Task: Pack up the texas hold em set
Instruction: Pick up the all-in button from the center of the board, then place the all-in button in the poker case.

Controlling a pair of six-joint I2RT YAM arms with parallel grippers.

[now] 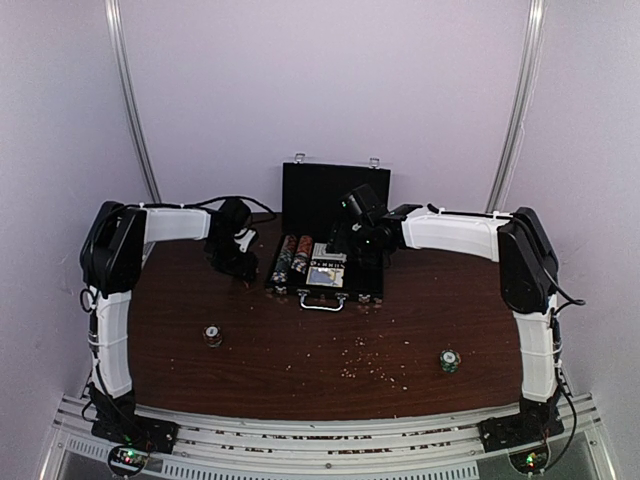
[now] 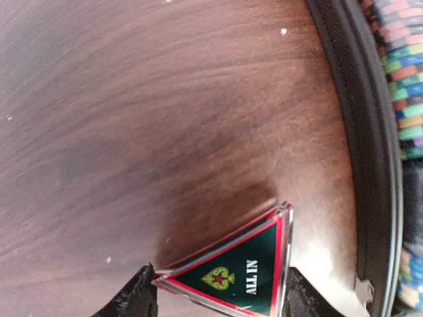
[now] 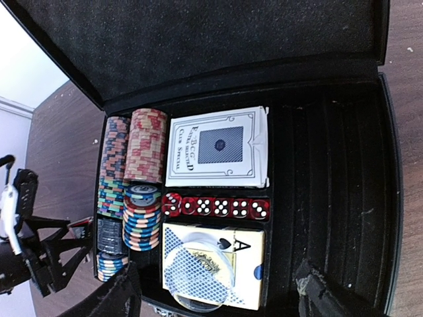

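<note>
Right up close, we've got the green "ALL IN" triangle [image 2: 238,281] pinched in the left gripper [image 2: 219,294], just beside the case [image 2: 370,165] wall. The right wrist lets us see best inside: chips [image 3: 145,152], card decks [image 3: 218,145] and red dice [image 3: 215,207]. The right gripper [image 3: 215,294] hovers over the front of the case, fingers apart. From above, both arms bend inward to the open case at the far middle of the table [image 1: 300,350], and two loose chip stacks [image 1: 213,335] sit well apart nearer us.
</note>
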